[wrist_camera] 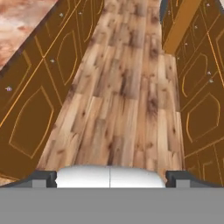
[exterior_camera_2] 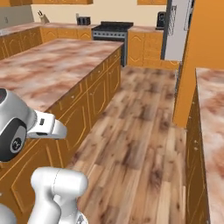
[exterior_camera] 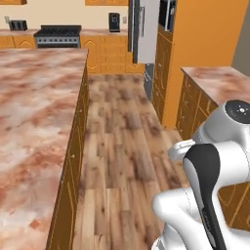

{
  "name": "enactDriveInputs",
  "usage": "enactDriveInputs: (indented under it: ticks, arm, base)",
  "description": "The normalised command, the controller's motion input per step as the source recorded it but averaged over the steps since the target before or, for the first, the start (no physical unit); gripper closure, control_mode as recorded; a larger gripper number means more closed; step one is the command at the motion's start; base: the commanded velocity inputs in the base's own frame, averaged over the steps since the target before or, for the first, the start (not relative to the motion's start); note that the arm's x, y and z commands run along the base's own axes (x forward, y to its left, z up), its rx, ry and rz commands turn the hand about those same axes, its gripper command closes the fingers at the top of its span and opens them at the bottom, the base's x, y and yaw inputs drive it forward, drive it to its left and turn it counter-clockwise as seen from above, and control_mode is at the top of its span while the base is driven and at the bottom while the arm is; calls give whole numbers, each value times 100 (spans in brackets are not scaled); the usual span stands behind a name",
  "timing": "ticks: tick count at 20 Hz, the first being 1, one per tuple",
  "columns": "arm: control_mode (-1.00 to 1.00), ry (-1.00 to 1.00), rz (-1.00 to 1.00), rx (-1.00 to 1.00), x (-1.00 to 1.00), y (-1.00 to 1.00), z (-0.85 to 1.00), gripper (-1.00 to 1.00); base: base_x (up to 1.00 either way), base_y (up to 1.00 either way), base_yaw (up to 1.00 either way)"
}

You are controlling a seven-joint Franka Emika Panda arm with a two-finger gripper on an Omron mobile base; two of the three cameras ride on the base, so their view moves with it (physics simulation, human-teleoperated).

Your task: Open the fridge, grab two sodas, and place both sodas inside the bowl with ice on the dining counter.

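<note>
We see the gripper [wrist_camera: 111, 178], its jaws spread and empty, above the wooden floor [wrist_camera: 127, 87]; the fridge [exterior_camera: 145, 30] stands far ahead.

Rendered home kitchen, stove [exterior_camera: 57, 35], fridge [exterior_camera: 144, 30], orange cabinets [exterior_camera_2: 92, 97], marbled island [exterior_camera: 34, 117]
</note>
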Motion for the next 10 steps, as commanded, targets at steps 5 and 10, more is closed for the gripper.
enactDriveInputs:
  ticks: [5, 10]
  arm:
    - [100, 0, 0, 0, 0, 0, 0, -100]
    - [100, 0, 0, 0, 0, 0, 0, -100]
  base:
    - [100, -3, 0]
    - [100, 0, -1]
